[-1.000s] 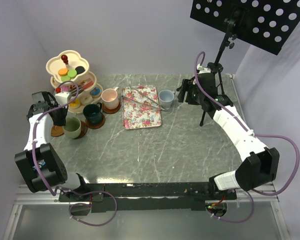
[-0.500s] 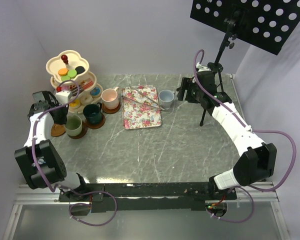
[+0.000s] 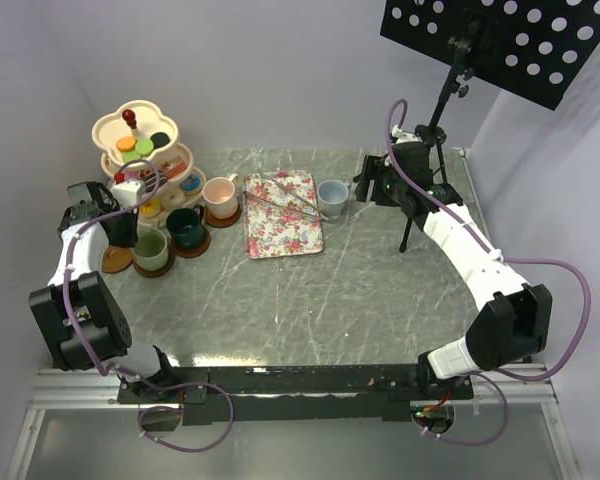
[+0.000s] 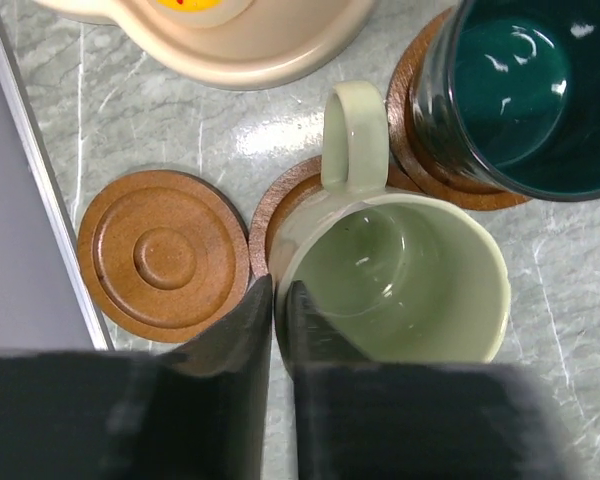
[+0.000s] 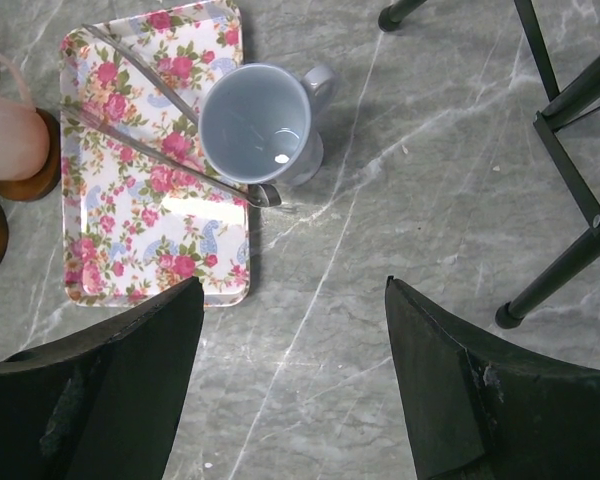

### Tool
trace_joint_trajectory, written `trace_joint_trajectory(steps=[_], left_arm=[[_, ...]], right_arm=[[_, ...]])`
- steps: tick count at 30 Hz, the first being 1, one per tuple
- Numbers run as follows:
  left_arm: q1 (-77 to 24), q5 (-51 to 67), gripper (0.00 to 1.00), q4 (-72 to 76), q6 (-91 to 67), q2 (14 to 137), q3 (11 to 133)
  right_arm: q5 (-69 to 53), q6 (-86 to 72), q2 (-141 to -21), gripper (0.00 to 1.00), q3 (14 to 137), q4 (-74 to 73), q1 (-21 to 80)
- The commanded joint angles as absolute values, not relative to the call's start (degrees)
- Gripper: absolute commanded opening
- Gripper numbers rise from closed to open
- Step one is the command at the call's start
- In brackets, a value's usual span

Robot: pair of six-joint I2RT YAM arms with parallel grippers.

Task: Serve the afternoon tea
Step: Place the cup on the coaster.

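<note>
A grey marbled surface (image 3: 380, 290) is seen, with a cream three-tier stand (image 3: 108, 122) set at its far left corner and a floral tray (image 3: 285, 228) laid near the middle of its far half. The left tool (image 4: 278, 300) is held by the stand's foot, pressed almost together, with the rim of the light green mug (image 4: 400, 290) pinched between its fingers, one outside the wall and one inside. The right tool (image 5: 292, 290) is held above the surface on the right, spread wide, with nothing gripped. Metal tongs (image 3: 285, 200) are laid slantwise across the tray's far half. The light blue mug (image 5: 255, 125) is stood upright just beside the tray's right edge, at the tongs' joined end. The pink mug (image 3: 220, 194) is stood on a third saucer (image 3: 223, 214) just left of the tray. The dark green mug (image 4: 530, 90) is stood on a second saucer (image 4: 405, 100). The light green mug is placed over a brown saucer (image 4: 280, 200); whether it rests there cannot be told. A fourth saucer (image 4: 163, 255) is laid uncovered just left of that one. Toy cakes (image 3: 128, 145) are set on the stand's tiers.
</note>
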State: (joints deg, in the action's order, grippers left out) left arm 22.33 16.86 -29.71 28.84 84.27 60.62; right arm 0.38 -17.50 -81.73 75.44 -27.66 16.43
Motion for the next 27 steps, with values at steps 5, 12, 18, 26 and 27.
trace_joint_trajectory(steps=[5,12,18,26,27], left_arm=[[22.41,11.6,0.53,-23.91,24.87,83.5,61.7],[22.41,12.83,0.74,-22.42,21.8,79.2,61.09],[22.24,16.77,0.81,-15.93,11.27,71.65,58.19],[14.6,6.7,0.84,-7.82,1.34,60.92,51.94],[13.11,4.59,0.84,-7.82,0.45,60.04,52.03]], right_arm=[[1.14,-15.56,-81.74,0.8,78.31,-26.98,15.56],[0.71,-15.64,-83.75,0.8,79.8,-27.51,14.94],[0.26,-17.14,-90.07,0.78,82.44,-27.86,15.03],[0.88,-15.91,-100.01,0.71,86.83,-23.91,15.12],[1.05,-15.82,-102.37,0.7,88.4,-23.99,15.12]])
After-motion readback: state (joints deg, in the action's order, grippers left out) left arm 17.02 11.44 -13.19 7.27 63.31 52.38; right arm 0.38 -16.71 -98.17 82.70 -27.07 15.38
